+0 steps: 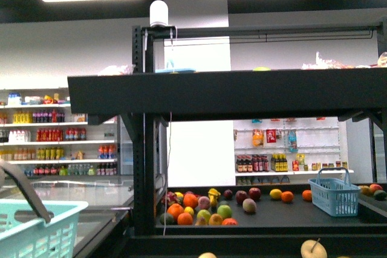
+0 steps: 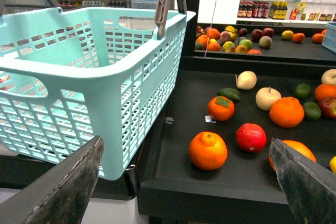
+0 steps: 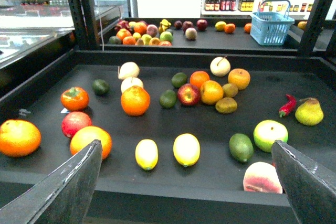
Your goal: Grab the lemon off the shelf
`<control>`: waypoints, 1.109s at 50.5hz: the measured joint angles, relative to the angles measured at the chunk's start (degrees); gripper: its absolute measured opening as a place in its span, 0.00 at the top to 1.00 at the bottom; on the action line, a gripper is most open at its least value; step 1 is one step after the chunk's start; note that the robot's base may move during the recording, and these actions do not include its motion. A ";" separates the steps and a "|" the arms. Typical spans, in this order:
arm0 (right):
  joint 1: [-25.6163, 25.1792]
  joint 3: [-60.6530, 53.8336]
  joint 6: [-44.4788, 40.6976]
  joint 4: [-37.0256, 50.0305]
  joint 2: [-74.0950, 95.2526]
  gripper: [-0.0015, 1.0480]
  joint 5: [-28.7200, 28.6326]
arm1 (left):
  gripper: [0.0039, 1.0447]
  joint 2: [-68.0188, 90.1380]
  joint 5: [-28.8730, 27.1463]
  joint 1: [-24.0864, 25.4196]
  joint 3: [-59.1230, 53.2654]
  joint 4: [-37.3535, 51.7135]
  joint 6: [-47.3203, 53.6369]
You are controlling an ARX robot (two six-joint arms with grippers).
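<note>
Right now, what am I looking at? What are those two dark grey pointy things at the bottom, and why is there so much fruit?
You are looking through a robot's three cameras. It has two arms, each ending in a gripper, a pincer with two fingers. The front view comes from its body, facing a big black shelf in a shop. The other two views come from cameras on its wrists, so the dark grey shapes are its own fingers. The left gripper is open beside a pale green basket. The right gripper is open too, above a shelf tier covered with fruit: oranges, apples, a pear, a red chilli. Two yellow ovals lie closest to it; the smaller looks like the lemon it must pick. Nothing is held yet.
</note>
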 joint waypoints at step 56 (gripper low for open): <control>0.00 0.04 0.00 0.02 0.00 0.07 -0.13 | 0.07 57.22 28.61 26.43 36.28 14.14 -70.66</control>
